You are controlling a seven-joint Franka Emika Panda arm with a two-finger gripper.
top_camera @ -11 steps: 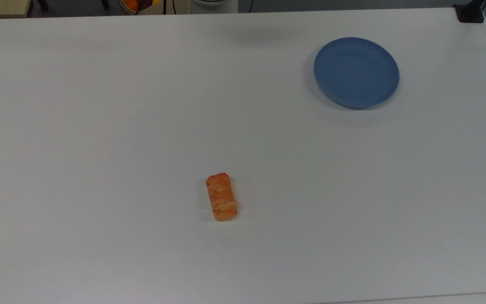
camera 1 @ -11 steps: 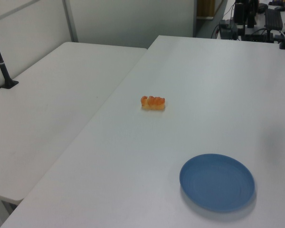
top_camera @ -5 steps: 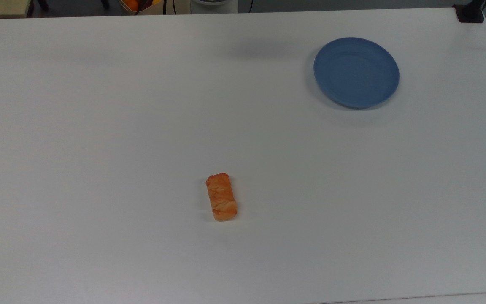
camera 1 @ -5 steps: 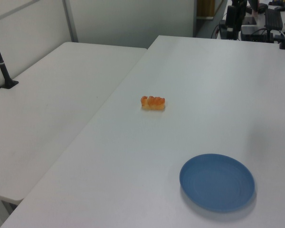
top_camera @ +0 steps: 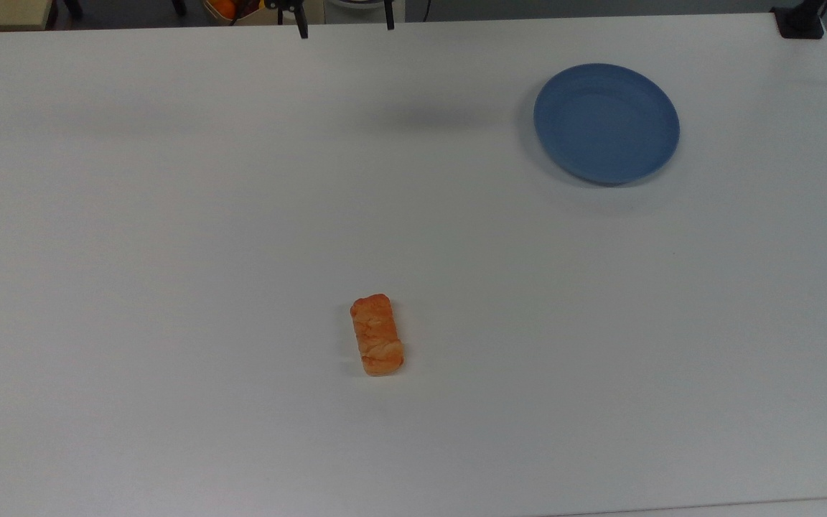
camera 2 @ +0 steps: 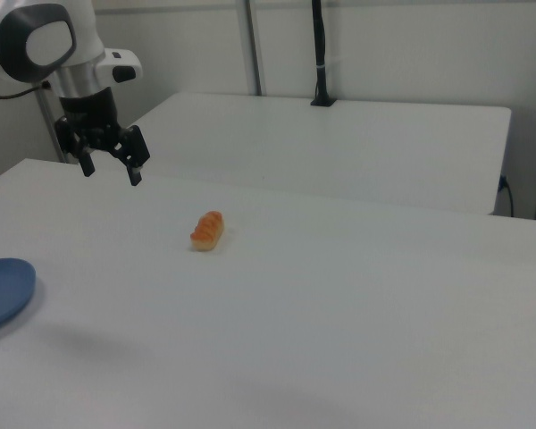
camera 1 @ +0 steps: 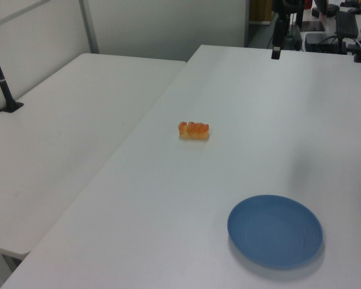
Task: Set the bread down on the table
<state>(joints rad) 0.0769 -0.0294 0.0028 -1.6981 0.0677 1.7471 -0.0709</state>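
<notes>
The table (top_camera: 169, 215) already bears the bread (top_camera: 377, 334), lying flat well apart from the empty plate (top_camera: 606, 123), so nothing seems left, and the gripper (camera 2: 111, 168) hangs high, fingers spread, holding nothing.

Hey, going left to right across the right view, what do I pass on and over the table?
Blue plate → gripper, jaws open, hanging above the table → bread.
</notes>
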